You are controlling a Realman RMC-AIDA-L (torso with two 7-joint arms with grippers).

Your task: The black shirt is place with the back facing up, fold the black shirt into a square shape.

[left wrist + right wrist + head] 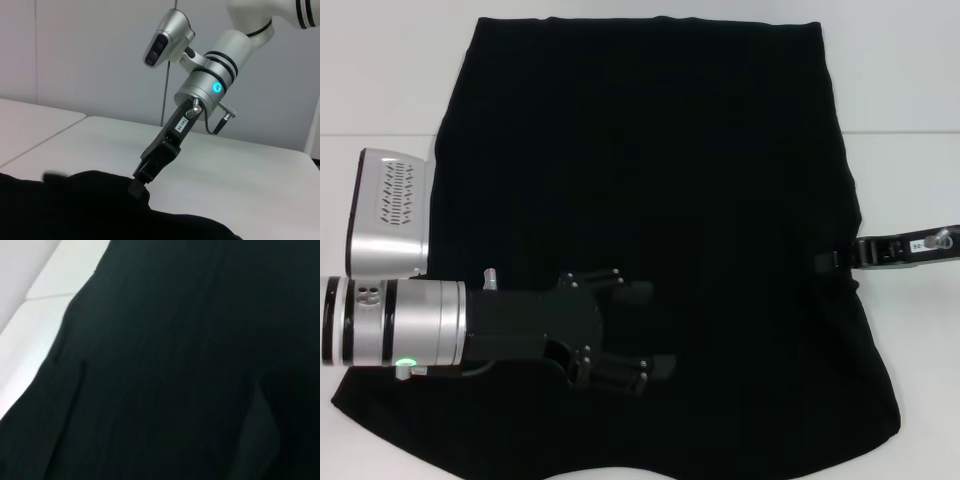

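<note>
left claw [645,330] over black shirt [650,150], white table [920,180]

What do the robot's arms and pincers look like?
Both arms are shiny silver tubes with black rings. The left pincer is black with small screws; a green light glows on its wrist. The right pincer is slim and black, with a white label, a blue light and a cable.

The large, soft black cloth shirt [650,200] looks matt, with faint lengthwise creases, lying on the smooth, matt white table [910,190]. The left gripper [645,330] is hard black plastic with small silver screws, on a brushed silver metal wrist; the right gripper [142,176] is black too, on a satin silver wrist.
</note>
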